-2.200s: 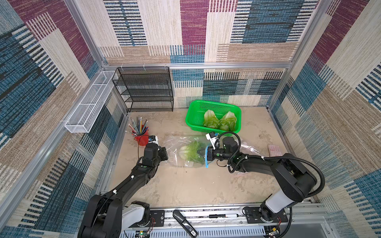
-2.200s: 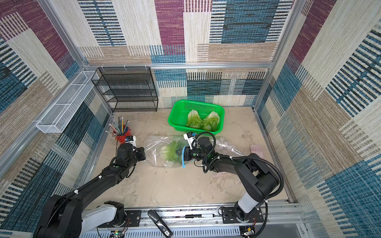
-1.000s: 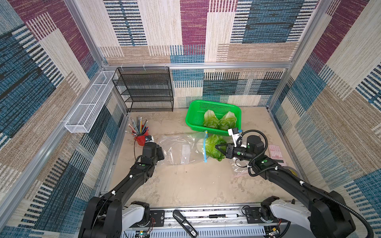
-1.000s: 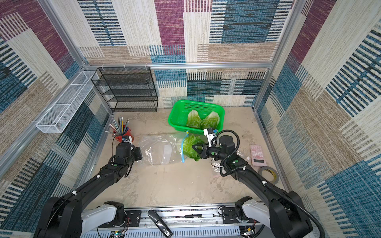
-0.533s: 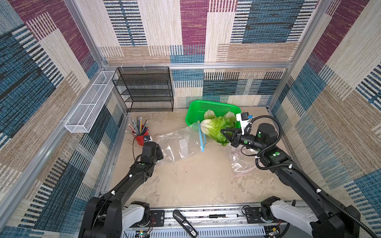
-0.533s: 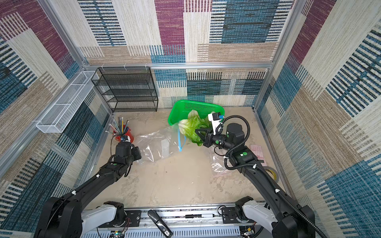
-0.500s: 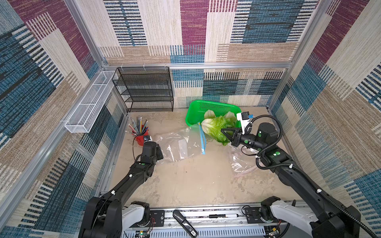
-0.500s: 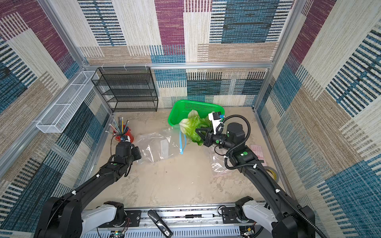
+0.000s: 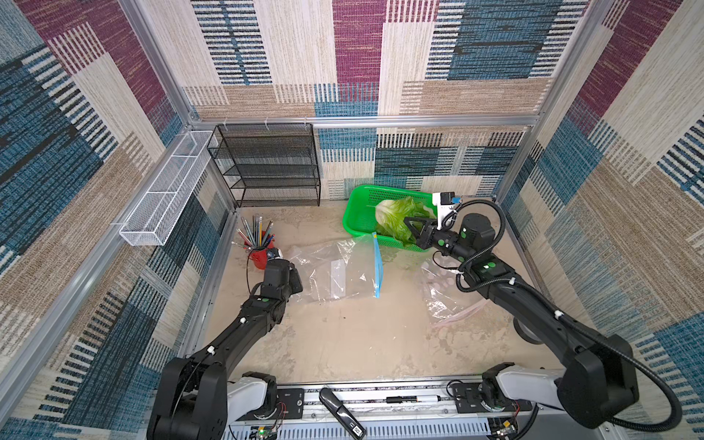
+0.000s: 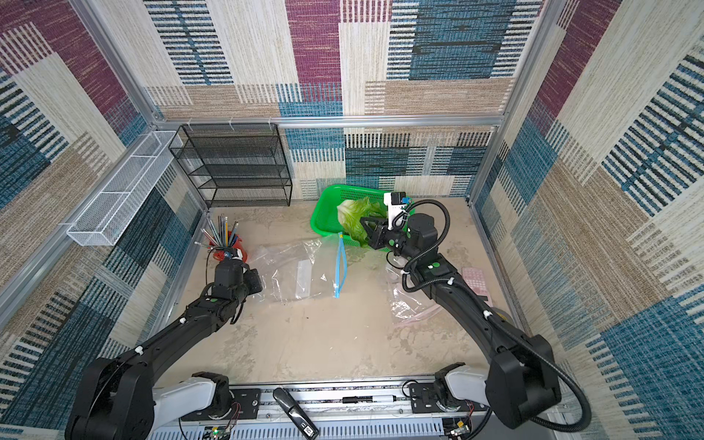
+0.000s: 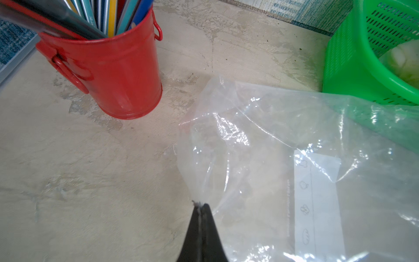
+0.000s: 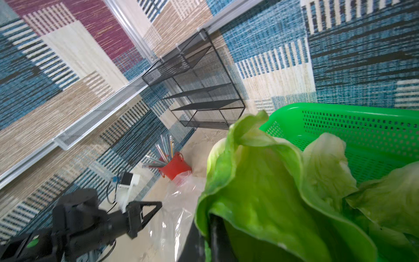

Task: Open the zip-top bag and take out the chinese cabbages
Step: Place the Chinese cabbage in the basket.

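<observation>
Pinching crinkled green cabbage (image 9: 394, 219), right gripper (image 9: 408, 225); left gripper (image 11: 199, 205) nips crumpled clear bag (image 9: 335, 270) (blue zip (image 9: 377, 266)).

Clear, glossy, crinkled plastic: zip-top bag (image 11: 260, 158) (matt white label patch). Beside left gripper (image 11: 199, 205), pencil bucket (image 11: 118, 74): glossy red painted metal. Basket (image 11: 353, 56): shiny perforated plastic. Tabletop (image 11: 79, 170): matt, rough. Chinese cabbage (image 12: 260, 192) at right gripper (image 9: 410, 225): smooth, waxy.

Open floor (image 9: 343, 343) lies near the arm bases; bag (image 9: 335, 266), basket (image 9: 356, 207), bucket (image 9: 260, 259) and rack (image 9: 274, 167) crowd the far half.
</observation>
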Controlling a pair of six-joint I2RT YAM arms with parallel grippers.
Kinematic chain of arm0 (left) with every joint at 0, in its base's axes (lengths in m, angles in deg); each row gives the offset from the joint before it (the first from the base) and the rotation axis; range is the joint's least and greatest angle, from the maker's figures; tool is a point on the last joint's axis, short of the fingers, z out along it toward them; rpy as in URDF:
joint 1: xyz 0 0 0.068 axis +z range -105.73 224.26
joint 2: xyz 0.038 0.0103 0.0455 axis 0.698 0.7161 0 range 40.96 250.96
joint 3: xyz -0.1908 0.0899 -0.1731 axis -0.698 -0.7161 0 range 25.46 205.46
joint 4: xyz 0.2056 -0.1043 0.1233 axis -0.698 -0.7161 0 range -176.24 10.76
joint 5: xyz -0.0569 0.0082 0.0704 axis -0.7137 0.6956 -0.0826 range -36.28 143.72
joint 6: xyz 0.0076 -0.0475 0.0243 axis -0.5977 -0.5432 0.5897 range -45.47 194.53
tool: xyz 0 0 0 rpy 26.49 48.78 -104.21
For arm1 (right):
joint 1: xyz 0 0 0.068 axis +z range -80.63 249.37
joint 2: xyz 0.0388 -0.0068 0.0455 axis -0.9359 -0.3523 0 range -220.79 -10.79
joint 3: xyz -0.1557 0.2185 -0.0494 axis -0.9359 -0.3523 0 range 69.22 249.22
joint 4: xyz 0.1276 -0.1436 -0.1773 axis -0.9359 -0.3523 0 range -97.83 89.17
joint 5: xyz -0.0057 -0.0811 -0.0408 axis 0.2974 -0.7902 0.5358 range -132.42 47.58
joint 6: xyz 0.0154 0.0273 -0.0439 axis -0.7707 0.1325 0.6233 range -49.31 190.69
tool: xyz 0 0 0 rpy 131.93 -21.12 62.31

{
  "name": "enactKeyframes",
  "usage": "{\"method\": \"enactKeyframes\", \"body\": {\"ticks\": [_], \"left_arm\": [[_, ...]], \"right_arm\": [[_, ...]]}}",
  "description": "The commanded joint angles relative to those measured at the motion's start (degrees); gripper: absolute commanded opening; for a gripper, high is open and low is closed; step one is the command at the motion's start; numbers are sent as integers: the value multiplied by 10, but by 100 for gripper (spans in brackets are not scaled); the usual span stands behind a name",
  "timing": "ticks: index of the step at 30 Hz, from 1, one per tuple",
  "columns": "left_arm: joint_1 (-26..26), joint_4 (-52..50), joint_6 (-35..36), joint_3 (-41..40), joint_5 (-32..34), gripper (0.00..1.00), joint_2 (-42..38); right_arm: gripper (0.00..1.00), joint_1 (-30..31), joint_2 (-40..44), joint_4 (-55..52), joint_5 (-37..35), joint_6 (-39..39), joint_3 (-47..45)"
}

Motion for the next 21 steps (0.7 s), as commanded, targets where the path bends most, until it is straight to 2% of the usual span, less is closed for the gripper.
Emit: {"method": "enactKeyframes", "body": {"ticks": [1, 4, 11, 16, 21], "left_arm": [[-1, 6, -9, 6, -27, 0, 2], [-2, 7, -10, 9, -34, 0, 5], [-11, 17, -19, 11, -50, 0, 23], [-17, 24, -35, 12, -53, 0, 41], [-19, 27, -35, 17, -55, 0, 42]], "right_arm": [[4, 5, -51, 139, -62, -49, 28], [5, 15, -108, 157, -117, -51, 71], [4, 33, -247, 177, -188, -117, 153], [4, 53, -326, 185, -219, -168, 211], [4, 72, -382, 170, -239, -185, 265]]}}
